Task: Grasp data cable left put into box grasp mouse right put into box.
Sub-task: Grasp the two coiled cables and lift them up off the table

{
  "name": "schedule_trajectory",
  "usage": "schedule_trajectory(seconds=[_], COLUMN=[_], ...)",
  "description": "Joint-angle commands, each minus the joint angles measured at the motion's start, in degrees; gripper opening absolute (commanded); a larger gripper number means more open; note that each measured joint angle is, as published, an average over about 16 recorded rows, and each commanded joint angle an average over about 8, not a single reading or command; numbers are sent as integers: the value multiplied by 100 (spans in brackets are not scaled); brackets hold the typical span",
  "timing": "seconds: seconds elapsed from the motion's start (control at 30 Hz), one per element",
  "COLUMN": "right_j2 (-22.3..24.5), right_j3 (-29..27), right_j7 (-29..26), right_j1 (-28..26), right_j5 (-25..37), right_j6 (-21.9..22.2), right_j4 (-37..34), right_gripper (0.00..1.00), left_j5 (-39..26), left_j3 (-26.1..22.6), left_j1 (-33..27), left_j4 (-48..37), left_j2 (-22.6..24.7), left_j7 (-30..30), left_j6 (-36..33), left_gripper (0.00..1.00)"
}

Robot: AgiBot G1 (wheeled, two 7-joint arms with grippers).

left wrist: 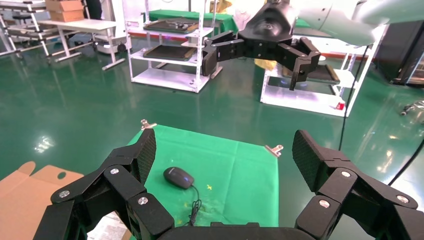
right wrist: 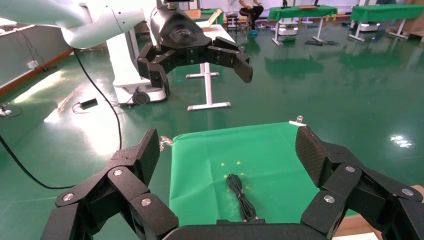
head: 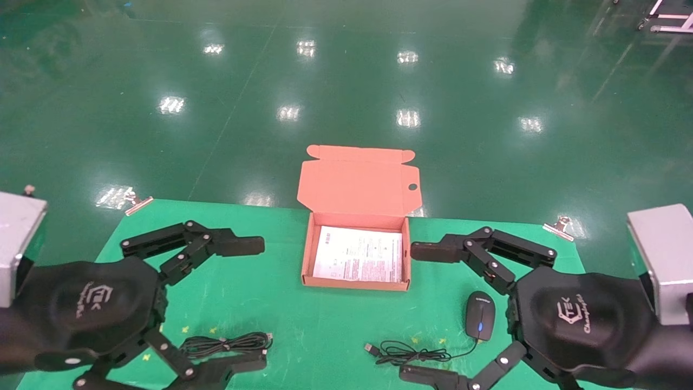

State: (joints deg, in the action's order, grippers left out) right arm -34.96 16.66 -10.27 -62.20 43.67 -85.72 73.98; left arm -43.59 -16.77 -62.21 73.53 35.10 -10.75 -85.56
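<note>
Step in hand: nothing had been grasped yet; by the look of it, the first step, picking up the data cable, had not begun.
Left gripper: hung above the table's left side, at about 8 o'clock from the box, fingers spread wide and empty, touching nothing.
Data cable: lay in a small looped bundle on the green cloth, below and between the left gripper's spread fingers.
Box: sat open at the table's centre, lid standing up at 12 o'clock, a white printed sheet lining the bottom, otherwise unfilled.
Mouse: rested at about 4 o'clock from the box, its cord trailing toward 9 o'clock to a USB plug.
Right gripper: hung above the mouse side, fingers wide apart, holding nothing.
Next move: the left gripper probably needed to descend and close around the cable bundle.
</note>
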Motion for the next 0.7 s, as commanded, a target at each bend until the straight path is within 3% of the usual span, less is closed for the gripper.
schedule_trajectory(seconds=[0.03, 0.17, 0.3, 0.7], right_j2=[2, 38, 11, -612], right_j3=[-4, 148, 474, 2259], right_j7=[12, 92, 292, 1214], right_j1=[10, -163, -589, -2006], right_j5=[-5, 441, 1288, 4133], right_j6=[3, -62, -207, -331], right_j4=[1, 128, 268, 360], right_gripper=[100, 100, 100, 100], left_j5=[30, -424, -1187, -3604], left_j3=[10, -175, -511, -1579], left_j1=[11, -152, -440, -1216], left_j4=[-15, 35, 137, 275], left_j2=[5, -4, 50, 655], left_j7=[4, -23, -128, -116], left_j6=[0, -14, -43, -24], left_gripper=[100, 100, 100, 100])
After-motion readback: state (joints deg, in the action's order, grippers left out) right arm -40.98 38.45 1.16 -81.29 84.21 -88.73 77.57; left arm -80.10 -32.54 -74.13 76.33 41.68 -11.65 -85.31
